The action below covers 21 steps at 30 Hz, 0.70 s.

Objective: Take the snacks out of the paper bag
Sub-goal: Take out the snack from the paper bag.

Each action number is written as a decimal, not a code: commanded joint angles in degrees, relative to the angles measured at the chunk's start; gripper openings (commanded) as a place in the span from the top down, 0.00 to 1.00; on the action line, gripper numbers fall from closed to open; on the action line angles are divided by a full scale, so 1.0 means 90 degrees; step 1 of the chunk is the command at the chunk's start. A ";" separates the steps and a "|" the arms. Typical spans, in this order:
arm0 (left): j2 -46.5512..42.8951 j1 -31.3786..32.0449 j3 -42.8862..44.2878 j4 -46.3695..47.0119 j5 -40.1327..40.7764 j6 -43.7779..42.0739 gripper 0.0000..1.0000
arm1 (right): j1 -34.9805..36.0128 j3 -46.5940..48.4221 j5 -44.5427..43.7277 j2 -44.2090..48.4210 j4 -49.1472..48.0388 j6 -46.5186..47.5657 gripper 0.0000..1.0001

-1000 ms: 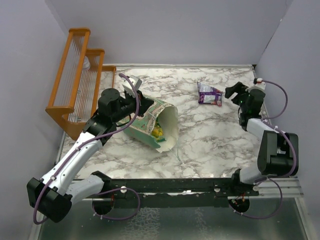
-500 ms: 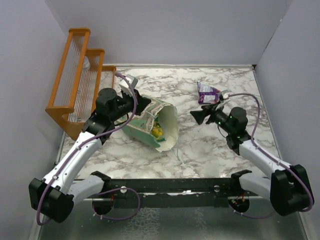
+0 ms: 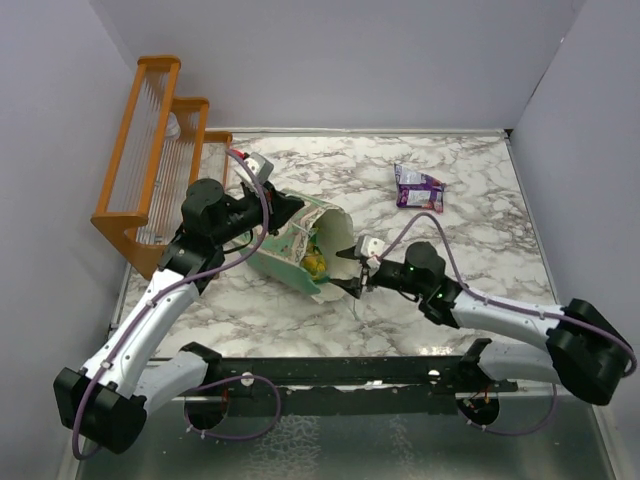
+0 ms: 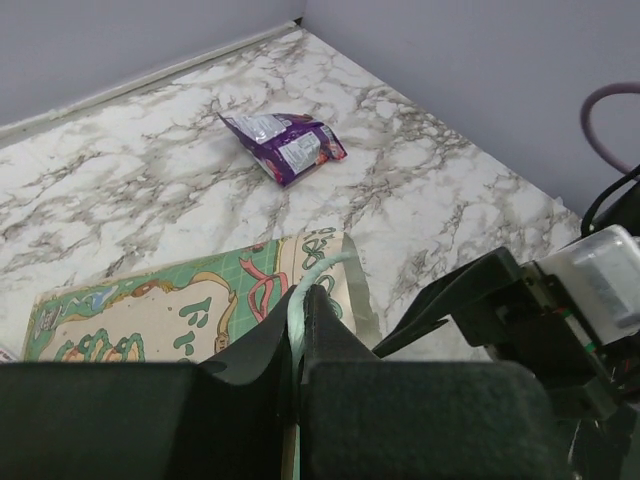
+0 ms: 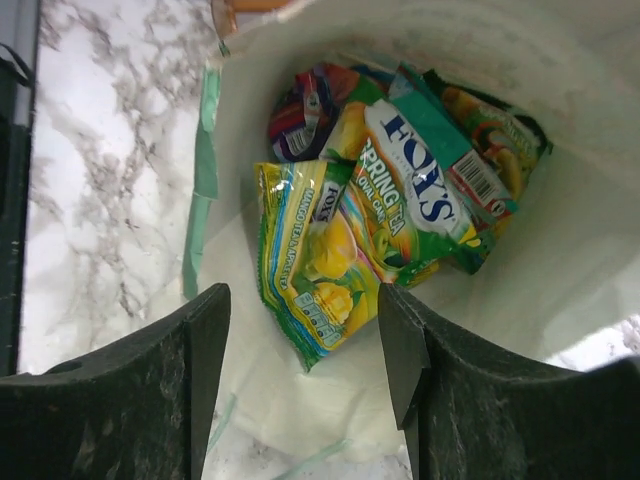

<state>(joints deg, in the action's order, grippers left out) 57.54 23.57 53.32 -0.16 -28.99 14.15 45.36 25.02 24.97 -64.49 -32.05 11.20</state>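
several foil snack packets (image 5: 400, 190) lie bunched deep inside the paper bag (image 3: 295, 240), with a yellow-green packet (image 5: 315, 270) nearest its mouth. the mint-green bag lies on its side on the marble bench (image 3: 470, 245), its cream mouth facing right. a purple packet (image 3: 419, 187) lies well apart, towards the far right. the left pincer (image 4: 300, 300) is clenched on the bag's cord handle. the right pincer (image 5: 300, 305) is released, its fingers spread at the bag's mouth. an orange wooden rack (image 3: 150, 170) stands at the far left.
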 commanded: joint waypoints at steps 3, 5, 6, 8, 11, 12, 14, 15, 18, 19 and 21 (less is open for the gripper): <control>-0.0368 -0.0041 -0.0346 0.0337 -0.0191 -0.0269 1.00 | 0.0534 0.0254 -0.1529 -0.1201 -0.1419 -0.0063 0.45; -0.0409 -0.0041 -0.0438 0.0395 -0.0199 -0.0249 1.00 | 0.0608 0.0260 -0.1824 -0.1485 -0.1754 -0.0338 0.49; -0.0435 -0.0041 -0.0485 0.0439 -0.0196 -0.0232 1.00 | 0.0658 0.0269 -0.1911 -0.1609 -0.1881 -0.0422 0.49; -0.0475 -0.0041 -0.0603 0.0568 -0.0181 -0.0196 1.00 | 0.0795 0.0311 -0.2067 -0.1815 -0.2117 -0.0474 0.49; -0.0513 -0.0041 -0.0695 0.0616 -0.0130 -0.0186 1.00 | 0.1017 0.0427 -0.2419 -0.2094 -0.2264 -0.0610 0.48; -0.0523 -0.0041 -0.0713 0.0618 -0.0120 -0.0194 1.00 | 0.1065 0.0441 -0.2482 -0.2180 -0.2361 -0.0731 0.47; -0.0559 -0.0041 -0.0735 0.0596 -0.0065 -0.0195 1.00 | 0.1163 0.0472 -0.2492 -0.2335 -0.2565 -0.0866 0.45; -0.0584 -0.0041 -0.0747 0.0592 -0.0060 -0.0183 1.00 | 0.1211 0.0481 -0.2504 -0.2399 -0.2668 -0.0918 0.43; -0.0630 -0.0041 -0.0749 0.0560 -0.0125 -0.0113 1.00 | 0.1323 0.0534 -0.2585 -0.2592 -0.2964 -0.0990 0.38; -0.0640 -0.0041 -0.0738 0.0544 -0.0153 -0.0100 1.00 | 0.1325 0.0586 -0.2625 -0.2702 -0.2996 -0.1000 0.37; -0.0664 -0.0041 -0.0730 0.0503 -0.0193 -0.0097 1.00 | 0.1335 0.0728 -0.2727 -0.2932 -0.3051 -0.1002 0.35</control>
<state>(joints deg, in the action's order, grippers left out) 53.08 23.57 46.78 2.59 -29.39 12.99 56.69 28.34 4.25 -87.07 -53.87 3.92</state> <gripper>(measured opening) 0.012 0.630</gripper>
